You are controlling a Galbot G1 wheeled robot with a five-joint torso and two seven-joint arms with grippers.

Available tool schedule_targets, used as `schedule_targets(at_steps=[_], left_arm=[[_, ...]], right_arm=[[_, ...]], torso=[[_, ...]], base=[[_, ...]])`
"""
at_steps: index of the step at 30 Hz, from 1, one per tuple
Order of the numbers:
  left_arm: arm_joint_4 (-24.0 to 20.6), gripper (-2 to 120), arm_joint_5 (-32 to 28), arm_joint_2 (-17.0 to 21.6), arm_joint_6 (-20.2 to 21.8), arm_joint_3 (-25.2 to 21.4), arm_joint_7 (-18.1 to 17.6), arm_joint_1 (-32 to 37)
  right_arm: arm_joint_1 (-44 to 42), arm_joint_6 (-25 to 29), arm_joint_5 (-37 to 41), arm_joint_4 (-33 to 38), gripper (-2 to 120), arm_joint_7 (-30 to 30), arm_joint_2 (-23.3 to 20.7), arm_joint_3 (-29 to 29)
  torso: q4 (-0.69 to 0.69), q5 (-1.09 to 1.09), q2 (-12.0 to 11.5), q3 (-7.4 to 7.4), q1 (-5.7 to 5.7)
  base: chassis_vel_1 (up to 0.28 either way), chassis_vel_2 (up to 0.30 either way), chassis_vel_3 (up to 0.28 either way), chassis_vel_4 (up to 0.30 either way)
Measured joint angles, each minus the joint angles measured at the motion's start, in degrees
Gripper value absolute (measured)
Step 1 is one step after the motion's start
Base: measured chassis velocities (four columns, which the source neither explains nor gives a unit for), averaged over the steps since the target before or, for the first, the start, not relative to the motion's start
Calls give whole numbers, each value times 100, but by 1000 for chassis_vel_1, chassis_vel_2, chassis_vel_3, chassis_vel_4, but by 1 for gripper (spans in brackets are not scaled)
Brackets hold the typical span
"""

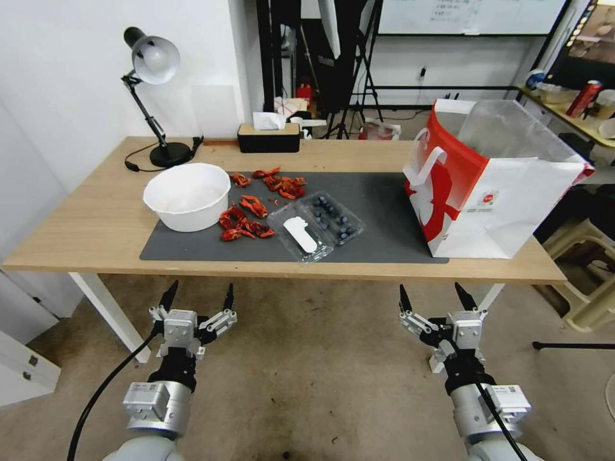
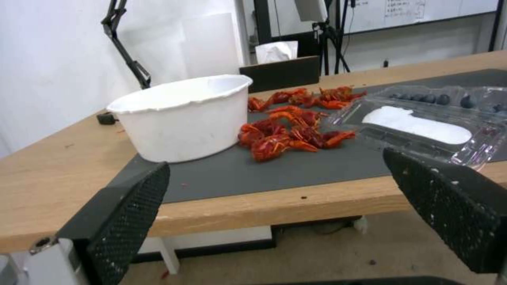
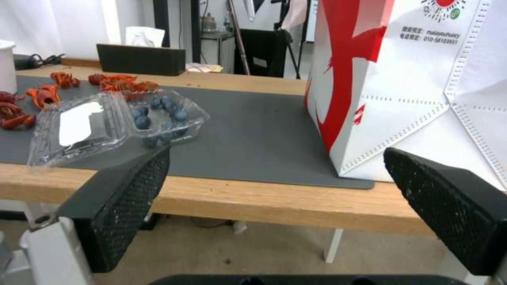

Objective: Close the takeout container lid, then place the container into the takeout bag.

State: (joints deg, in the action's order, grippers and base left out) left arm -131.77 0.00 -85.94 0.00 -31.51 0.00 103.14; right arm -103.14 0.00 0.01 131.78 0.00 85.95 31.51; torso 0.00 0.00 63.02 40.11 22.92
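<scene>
I have both arms held low in front of the bench [image 1: 96,224], short of its near edge and touching nothing. My left claw [image 1: 197,301] hangs over the floor with its fingers spread wide and empty; my right claw [image 1: 437,299] sits the same way on the other side, fingers wide apart and empty too.

On the dark mat [image 1: 378,211] I see the takeout container [image 1: 315,225] lying fully open, both clear halves flat on the mat near its front edge. The lid [image 1: 299,238], with its long white sticker facing up, is the half nearer me and to the left; the other half, behind it and to the right, holds the dark blue berries [image 1: 334,216]. From my left wrist camera the lid [image 2: 417,124] lies just beyond the bench edge, off toward the right finger pad. From my right wrist camera the container [image 3: 116,122] is off toward the left finger pad.

The takeout bag [image 1: 493,186] stands upright at the right end of the mat, mouth open upward, well apart from the container, with bare mat between them. In the right wrist view the bag [image 3: 401,87] rises close ahead.

To the left of the container, red crayfish shells [image 1: 253,205] lie scattered on the mat, and a white bowl [image 1: 187,195] stands beside them
</scene>
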Motion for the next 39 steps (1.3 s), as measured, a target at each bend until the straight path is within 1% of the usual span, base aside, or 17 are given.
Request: schedule_targets(at_steps=[12,14,15,16,19,20,22,23,25,26,27,28,29,31,35,38,39], left_arm=[[-3,100,-13,1,7,2,-5,-2],[-30,100,-88,11,76,15,-44,-17],[-86,100,-207,32,198,43,-116,-45],[-86,100,-207,32,198,43,-116,-45],[-385,100,-830,134,833,191,-494,-219],[-385,100,-830,134,833,191,-494,-219],[-601,100,-1269,205,1288,295,-764,-336],[-723,100,-1533,251,1559,361,-922,-403],[-762,100,-1614,265,1640,380,-969,-424],[-891,100,-1883,310,1910,447,-1127,-496],[-897,100,-1974,308,1916,526,-1114,-522],[-897,100,-1974,308,1916,526,-1114,-522],[-883,100,-1995,307,1880,554,-1076,-523],[-861,100,-1995,314,1820,556,-1032,-524],[-815,100,-1986,329,1781,541,-1006,-531],[-700,100,-1941,333,1598,500,-960,-557],[-700,100,-1941,333,1598,500,-960,-557]], right_arm=[[0,0,0,0,100,0,0,0],[12,-75,1,7,100,-22,3,-1],[38,-210,3,24,100,-75,11,-6],[38,-210,3,24,100,-75,11,-6],[171,-914,18,130,100,-355,65,-43],[171,-914,18,130,100,-355,65,-43],[205,-1096,28,153,100,-427,79,-53],[227,-1230,53,171,100,-481,88,-60],[239,-1293,67,181,100,-506,93,-64],[286,-1540,121,216,100,-607,113,-78],[310,-1659,204,266,100,-648,84,-71],[310,-1659,204,266,100,-648,84,-71],[321,-1691,251,303,100,-652,52,-47],[334,-1715,286,334,100,-655,5,-12],[365,-1721,303,355,100,-658,-38,29],[415,-1715,323,283,100,-656,-74,44],[415,-1715,323,283,100,-656,-74,44]], torso=[[0,0,0,0,0],[0,0,0,0,0],[1,-1,0,0,0],[1,-1,0,0,0],[0,0,0,0,0],[0,0,0,0,0],[1,0,0,0,0],[-2,0,0,0,0],[-2,0,0,0,0],[0,2,0,0,0],[0,1,0,0,0],[0,1,0,0,0],[0,-4,0,0,0],[0,3,0,0,0],[0,-1,0,0,1],[0,1,0,0,1],[0,1,0,0,1]], base=[[0,0,0,0],[0,0,0,0],[0,0,0,0],[0,0,0,0],[0,0,0,0],[0,0,0,0],[0,0,0,0],[0,0,0,0],[0,0,0,0],[0,0,0,0],[0,0,0,0],[0,0,0,0],[0,0,0,0],[0,0,0,0],[0,0,0,0],[0,0,0,0],[0,0,0,0]])
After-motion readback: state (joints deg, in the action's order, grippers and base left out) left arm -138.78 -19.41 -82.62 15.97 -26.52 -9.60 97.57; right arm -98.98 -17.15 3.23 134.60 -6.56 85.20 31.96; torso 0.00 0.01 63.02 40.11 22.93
